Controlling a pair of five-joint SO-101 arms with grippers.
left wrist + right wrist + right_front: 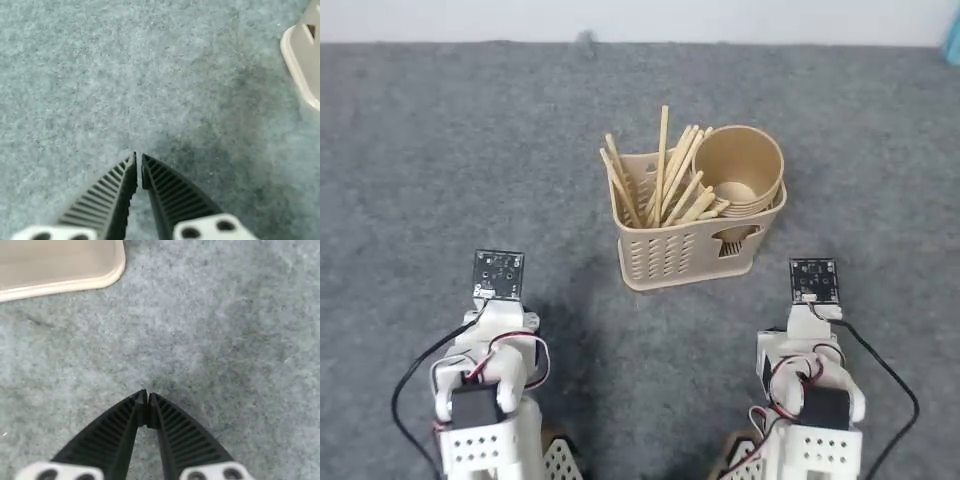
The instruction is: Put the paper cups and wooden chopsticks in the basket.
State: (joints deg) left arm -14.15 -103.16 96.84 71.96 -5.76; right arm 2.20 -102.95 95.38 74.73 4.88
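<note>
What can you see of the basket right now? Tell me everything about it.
The basket is beige and plastic-looking, with rounded corners, rows of vertical slots in its front wall and a cut-out shape beside them. It stands upright on the grey carpet, near the middle of the high view. Wooden chopsticks lean in its left part, and stacked paper cups sit tilted in its right part. Nothing else touches it.
</note>
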